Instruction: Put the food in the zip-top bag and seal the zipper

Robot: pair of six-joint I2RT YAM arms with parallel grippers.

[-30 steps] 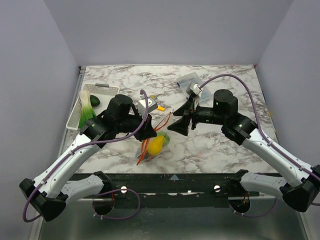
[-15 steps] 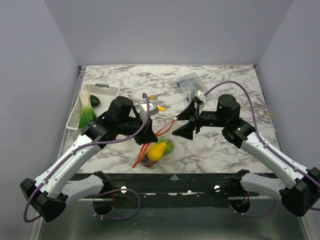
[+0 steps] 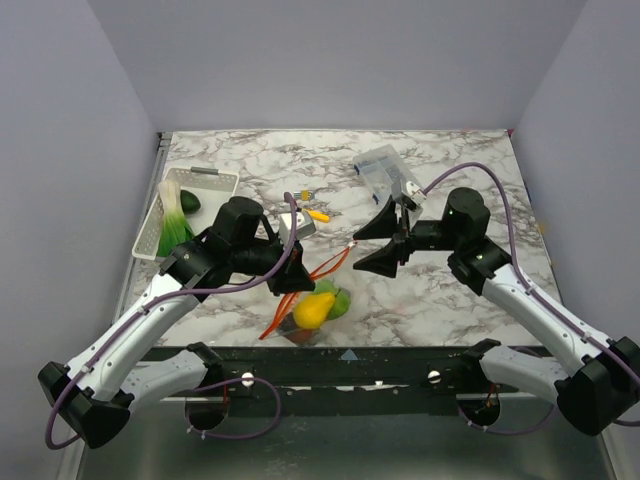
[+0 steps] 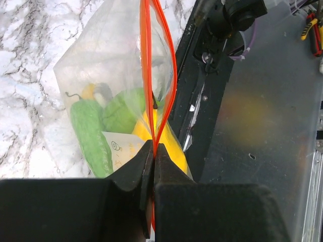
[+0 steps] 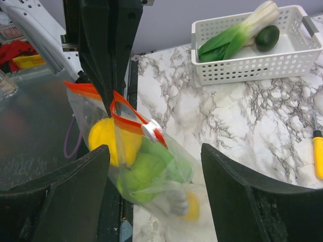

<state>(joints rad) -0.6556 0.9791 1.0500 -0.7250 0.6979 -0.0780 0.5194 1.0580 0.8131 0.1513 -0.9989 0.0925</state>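
Remote-run bagging: my left pincer [image 4: 153, 151] clamps the zipper [image 4: 146, 65] of the zip-top bag [image 4: 96, 60], hanging loaded with food [image 5: 106, 138] at the near edge of the worktop [image 3: 260, 160]; my right pincer [image 5: 154, 151], gaping wide, should pinch the strip beside it and slide along steadily.

arms [image 3: 150, 310]: white links, black joints | cables [image 3: 470, 165]: purple | jaws: black
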